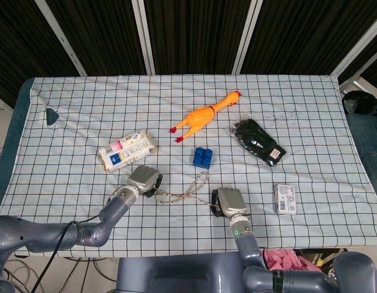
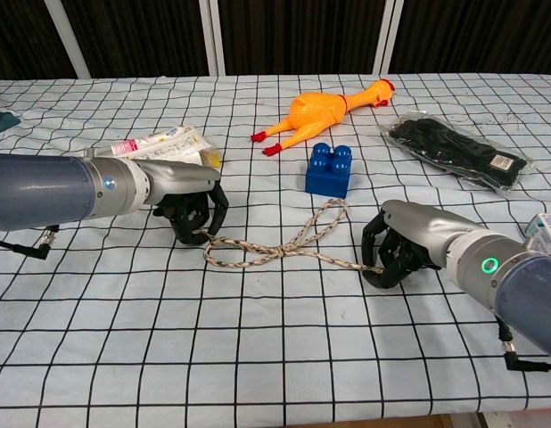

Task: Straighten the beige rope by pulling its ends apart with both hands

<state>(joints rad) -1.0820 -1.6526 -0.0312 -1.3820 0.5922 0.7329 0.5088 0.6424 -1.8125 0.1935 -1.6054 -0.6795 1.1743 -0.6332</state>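
A little in front of the middle of the checked tablecloth [image 1: 298, 128], the beige braided rope [image 2: 284, 251] lies looped and crossed between both hands. Its ends are pinched by the left hand [image 2: 191, 207] and the right hand [image 2: 396, 250], fingers curled down so tension can be applied outward.

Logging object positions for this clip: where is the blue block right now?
In the head view the blue block sits near the table's middle, just behind the looped beige rope, with the rubber chicken behind it.
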